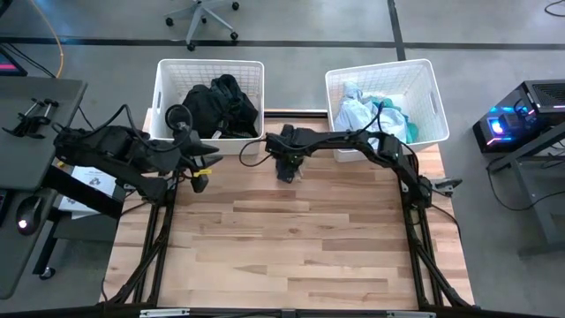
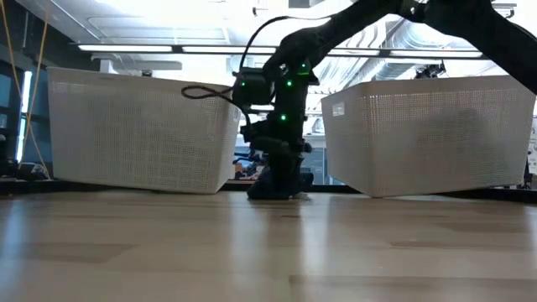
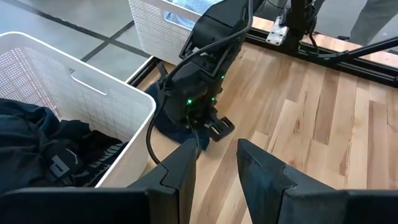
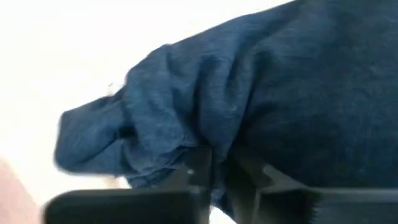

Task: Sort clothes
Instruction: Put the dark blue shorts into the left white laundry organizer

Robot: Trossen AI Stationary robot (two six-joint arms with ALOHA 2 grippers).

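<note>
**Navy garment, far edge of desk, between the baskets**

Location: the navy garment [image 1: 288, 170] lies crumpled on the desk [image 1: 291, 247], directly under the right tool [image 1: 289, 163]. The dark-clothes basket [image 1: 210, 66] stands just left of it, the light-clothes basket [image 1: 388, 71] to the right.

Right tool: fingers pinching a fold of the navy cloth.

Left tool [image 3: 214, 171]: spread, empty, near the dark-clothes basket.

Appearance: soft, deeply creased denim-blue fabric.

1. Grey concrete floor [image 1: 353, 26] surrounds the wooden bench [image 1: 291, 238].
2. An office chair base [image 1: 203, 19] stands beyond it.
3. A dark desk [image 1: 35, 115] (mouse [image 1: 29, 212] on it) sits alongside.
4. Ceiling strip lights [image 2: 159, 48] glow overhead.
</note>
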